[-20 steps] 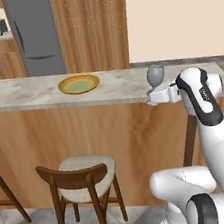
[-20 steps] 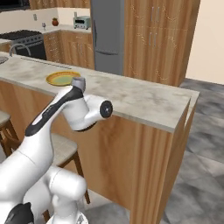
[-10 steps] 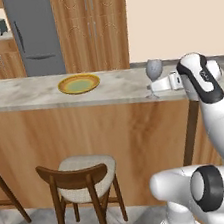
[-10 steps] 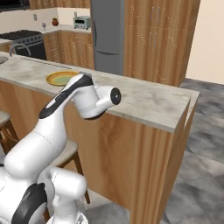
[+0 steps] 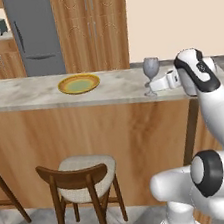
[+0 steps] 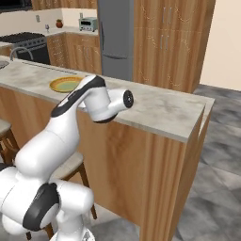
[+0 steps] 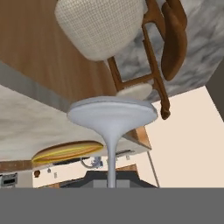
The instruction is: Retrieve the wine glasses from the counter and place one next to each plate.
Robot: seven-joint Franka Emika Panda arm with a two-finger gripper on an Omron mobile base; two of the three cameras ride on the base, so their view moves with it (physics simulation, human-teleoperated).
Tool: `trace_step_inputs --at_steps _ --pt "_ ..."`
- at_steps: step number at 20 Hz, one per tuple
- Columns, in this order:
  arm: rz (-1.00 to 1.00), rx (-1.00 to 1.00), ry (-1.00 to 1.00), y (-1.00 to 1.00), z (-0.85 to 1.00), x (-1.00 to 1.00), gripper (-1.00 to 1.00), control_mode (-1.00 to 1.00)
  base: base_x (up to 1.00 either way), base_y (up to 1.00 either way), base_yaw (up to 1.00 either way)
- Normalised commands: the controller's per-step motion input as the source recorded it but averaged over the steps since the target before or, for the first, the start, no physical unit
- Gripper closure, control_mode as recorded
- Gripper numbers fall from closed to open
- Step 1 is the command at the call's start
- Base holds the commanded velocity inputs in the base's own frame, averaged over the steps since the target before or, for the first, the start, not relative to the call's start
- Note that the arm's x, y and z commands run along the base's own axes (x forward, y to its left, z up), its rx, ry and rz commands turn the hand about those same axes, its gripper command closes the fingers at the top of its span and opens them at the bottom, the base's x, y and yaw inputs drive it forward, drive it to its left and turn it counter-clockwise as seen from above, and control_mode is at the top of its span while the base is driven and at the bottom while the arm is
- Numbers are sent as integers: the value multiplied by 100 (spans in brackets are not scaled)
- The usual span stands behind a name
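The pincer (image 5: pixel 151 86) sits low over the long marble bar top (image 5: pixel 26 96), reaching in sideways from the arm's white wrist, and it is closed tight on the thin stem of a wine glass (image 5: pixel 151 69). The glass stands upright, its rounded grey-blue bowl rising just above the pincer and its round foot right below it, down at the marble; whether the foot actually touches the surface is hard to tell from the left base view. Seen along the hand, the view is rolled over: the glass foot (image 7: pixel 112 114) spreads wide just ahead of the fingertips, with the stem running straight back between them. Beyond the glass, further along the bar from the pincer, lies the golden-yellow plate (image 5: pixel 79 84) with its greenish centre, well apart from the glass and flat on the marble; in the hand view the same plate (image 7: pixel 68 151) shows edge-on past the foot. From the right base view, the plate (image 6: pixel 66 84) peeks out behind the arm's bent elbow. Below the bar, on the near side under the pincer's reach, a wooden stool (image 5: pixel 82 176) with a pale cushioned seat stands against the plain wood front.
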Motion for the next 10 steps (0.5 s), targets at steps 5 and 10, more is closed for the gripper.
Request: trace_step_inputs --at_steps 5,10 --pt "0 -5 -6 5 -1 26 100 -100 0 0 0" --pt "0 0 0 32 0 16 100 -100 0 0 0"
